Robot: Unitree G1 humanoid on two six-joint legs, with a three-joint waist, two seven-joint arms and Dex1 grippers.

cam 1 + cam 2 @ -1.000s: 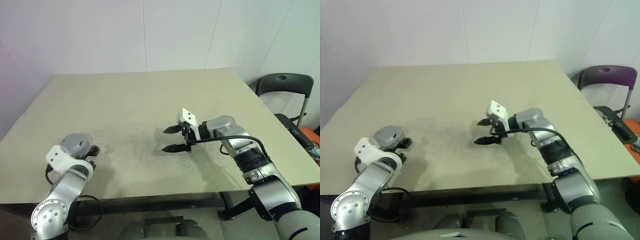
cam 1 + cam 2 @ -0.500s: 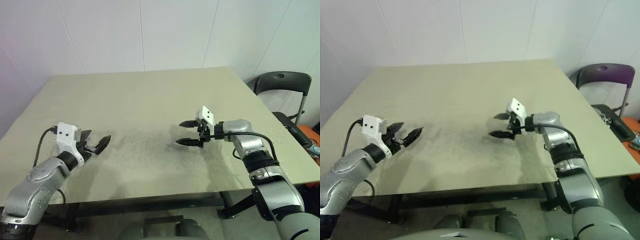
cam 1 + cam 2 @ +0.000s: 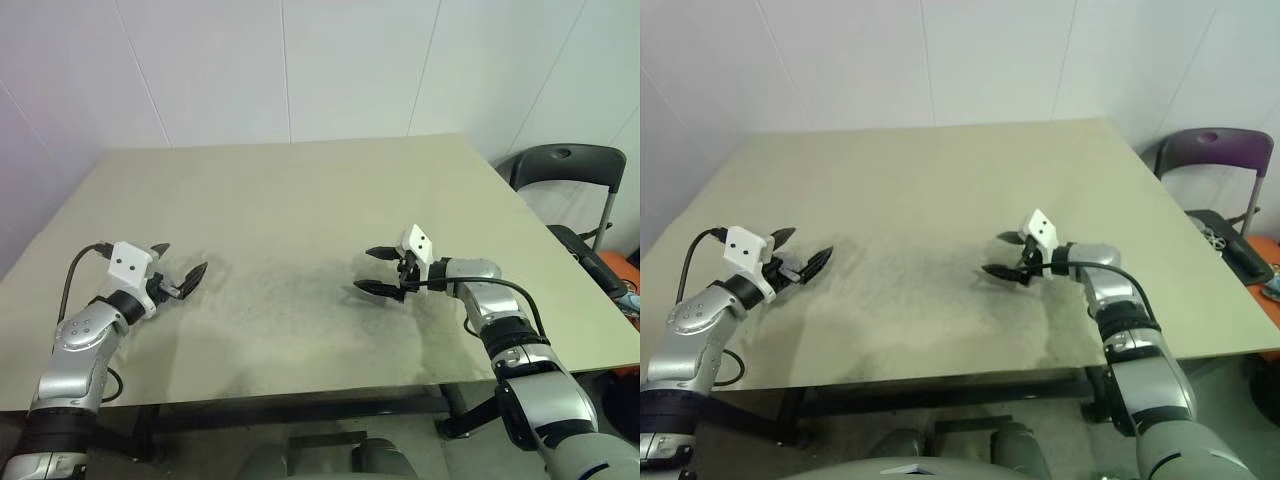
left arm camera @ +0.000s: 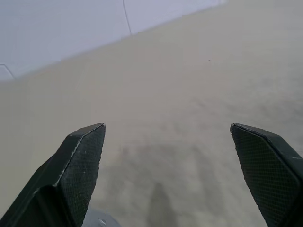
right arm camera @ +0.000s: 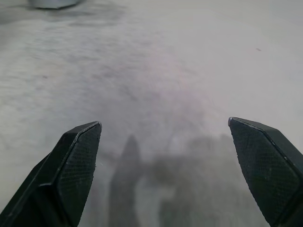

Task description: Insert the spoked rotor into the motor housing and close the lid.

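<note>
Motor housing (image 5: 52, 3) is just a grey edge, well apart from your right end effector (image 3: 363, 270). It and the left end effector (image 3: 184, 257) hover over the surface (image 3: 300, 200), fingers spread, gripping nothing.

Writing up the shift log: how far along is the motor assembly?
Done: cannot confirm. A grey edge peeks beneath the left gripper, too little to identify. In hand: nothing; it and the right gripper hang open and empty above the table. Left: unclear until the parts are seen.

Head eyes look down over the table (image 3: 300, 200); wrist views skim it closely.
</note>
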